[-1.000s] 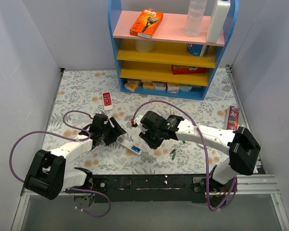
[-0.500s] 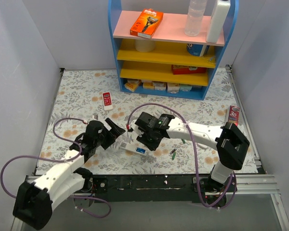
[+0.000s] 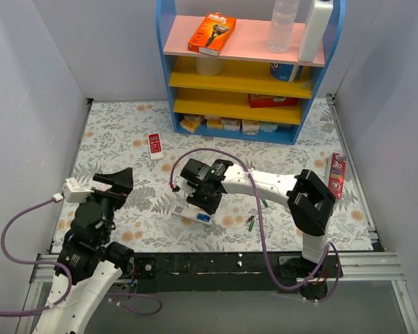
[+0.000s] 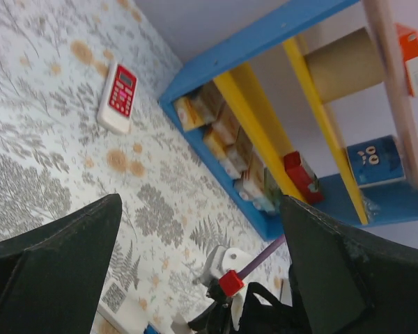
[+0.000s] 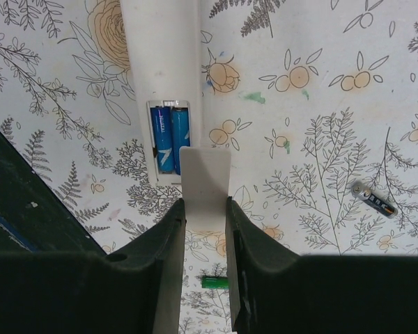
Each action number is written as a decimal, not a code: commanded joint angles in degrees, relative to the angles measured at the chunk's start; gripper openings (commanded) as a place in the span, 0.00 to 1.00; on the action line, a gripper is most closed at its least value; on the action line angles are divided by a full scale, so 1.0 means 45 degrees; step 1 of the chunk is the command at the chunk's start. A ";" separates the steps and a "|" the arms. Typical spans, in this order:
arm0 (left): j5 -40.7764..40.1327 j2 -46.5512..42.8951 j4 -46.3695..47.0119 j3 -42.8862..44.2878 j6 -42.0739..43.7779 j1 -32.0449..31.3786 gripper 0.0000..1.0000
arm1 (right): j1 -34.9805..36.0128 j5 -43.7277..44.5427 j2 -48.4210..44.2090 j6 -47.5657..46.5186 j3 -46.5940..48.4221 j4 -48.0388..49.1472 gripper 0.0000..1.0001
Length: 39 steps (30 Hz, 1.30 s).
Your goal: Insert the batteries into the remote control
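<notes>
Remote control [image 5: 160,62] is lying back-side up on the table [image 3: 125,132], compartment open and facing the camera. Two blue batteries [image 5: 171,136] are sitting side by side in it, filling the bay.

Right gripper [image 5: 204,209] is clamping a thin white cover [image 5: 205,170] by its near end. The free edge is pointing at the open bay and looks to be touching or just shy of the compartment lip, though contact cannot be confirmed. Judgement: the cover is being held flat and in line with the remote so it can slide over the cells.

Left gripper [image 4: 202,223] is standing wide apart, holding nothing and well away from the remote. It is probably keeping clear so the right arm has room.

A green battery [image 5: 214,282] and a dark battery [image 5: 374,197] are lying loose on the table nearby, seemingly spares. The red-and-white remote [image 4: 118,97] is resting near the shelf [image 4: 265,42], uninvolved.
</notes>
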 commanded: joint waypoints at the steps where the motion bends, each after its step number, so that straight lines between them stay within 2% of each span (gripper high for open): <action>1: -0.1943 -0.1186 -0.0406 0.0517 0.2959 -0.0002 0.98 | 0.0188 -0.0179 0.0637 -0.0424 0.1001 -0.0779 0.18; 4: -0.2002 -0.1830 0.0375 0.0284 0.4363 0.0018 0.98 | 0.0286 -0.0121 0.1087 -0.0463 0.1509 -0.1053 0.18; 8: -0.1730 -0.2087 0.1138 -0.0225 0.4955 0.0018 0.98 | 0.0423 0.0074 0.1595 -0.0385 0.2154 -0.1618 0.19; 22: -0.1826 -0.1579 0.1022 -0.0167 0.4799 0.0018 0.98 | 0.0872 0.0133 0.2104 -0.0033 0.2507 -0.2147 0.22; 39: -0.1748 -0.1384 0.1061 -0.0167 0.4779 0.0076 0.98 | 0.0911 0.0543 0.2358 0.0181 0.2174 -0.1796 0.27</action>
